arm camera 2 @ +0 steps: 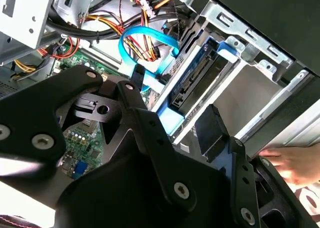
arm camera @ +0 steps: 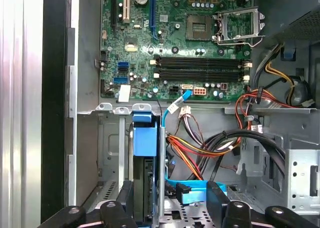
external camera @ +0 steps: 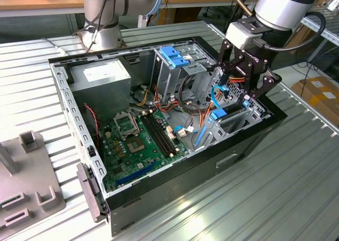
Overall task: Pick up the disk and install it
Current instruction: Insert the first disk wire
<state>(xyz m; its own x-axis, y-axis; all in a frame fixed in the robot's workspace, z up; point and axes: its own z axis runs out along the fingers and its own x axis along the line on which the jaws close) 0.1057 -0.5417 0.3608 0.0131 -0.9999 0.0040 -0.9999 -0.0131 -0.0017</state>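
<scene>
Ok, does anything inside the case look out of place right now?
A person's hand sits by the black computer case, near the bay holding the grey metal disk with light-blue rails. Also, the light-blue flat cable loops loose there, its black plug seemingly unconnected.

The arm [external camera: 286, 5] is a silvery-grey tube, and its gripper [external camera: 239, 91] is black linkage plates studded with silver screws. A black cable [external camera: 319, 32] loops at three o'clock.

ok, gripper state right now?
Gripper: open, holding nothing. The disk sits in the drive cage, unclamped.
</scene>
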